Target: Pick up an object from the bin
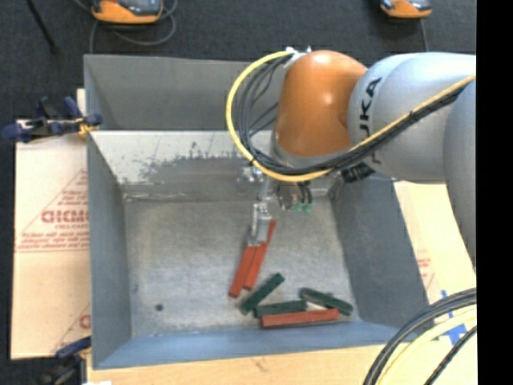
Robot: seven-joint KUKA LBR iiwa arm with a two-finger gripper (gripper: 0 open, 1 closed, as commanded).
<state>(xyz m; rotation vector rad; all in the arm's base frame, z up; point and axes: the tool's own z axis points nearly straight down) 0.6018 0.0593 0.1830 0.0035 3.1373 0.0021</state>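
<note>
The arm (417,111) comes in from the right and bends over the far half of the bin (104,239). Its orange cover (317,103) sits on top, with a yellow cable (236,127) looped round it. Below the cover the gripper (260,227) hangs down toward the bin floor, near the middle and a little toward the far wall.

Its tip is right at the far end of a red pair (247,267), two red-orange sticks lying side by side and slanting from the gripper toward the near left. From where I stand the tip is either touching that end or just above it, and I cannot tell which. I also cannot tell whether the gripper is clenched or released.

Just near and right of the pair lies a small cluster by the near wall. A slanted green stick (263,290) has its low end close to the pair's near end. A flat green stick (280,306) lies beside it, and a third green stick (326,300) is farther right. A lone red stick (299,318) lies along the near wall, just beside the flat green one.
</note>
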